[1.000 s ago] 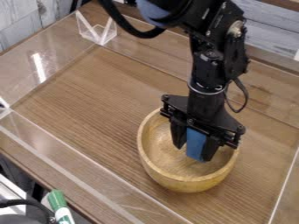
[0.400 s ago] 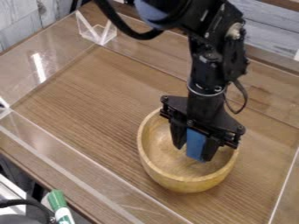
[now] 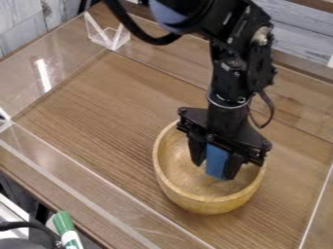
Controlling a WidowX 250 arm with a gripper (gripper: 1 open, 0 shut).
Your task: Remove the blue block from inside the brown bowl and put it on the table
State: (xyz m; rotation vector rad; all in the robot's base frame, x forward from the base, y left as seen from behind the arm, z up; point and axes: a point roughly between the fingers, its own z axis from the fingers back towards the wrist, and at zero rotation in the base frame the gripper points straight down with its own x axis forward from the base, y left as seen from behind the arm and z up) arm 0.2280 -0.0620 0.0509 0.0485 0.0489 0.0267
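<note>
The brown bowl [image 3: 193,191] sits on the table [image 3: 117,97] near its front right. My gripper [image 3: 219,163] reaches straight down into the bowl. Its black fingers are shut on the blue block [image 3: 219,160], which shows as a sky-blue strip between them. The block hangs inside the bowl, and I cannot tell whether its lower end touches the bowl's floor.
Low clear acrylic walls [image 3: 78,190] run around the tabletop edges. A clear angled stand [image 3: 107,34] sits at the back left. A green-capped marker [image 3: 62,230] lies outside the front wall. Bare wood stretches left of the bowl.
The gripper with the blue block has shifted very slightly within the bowl; otherwise the scene holds still.
</note>
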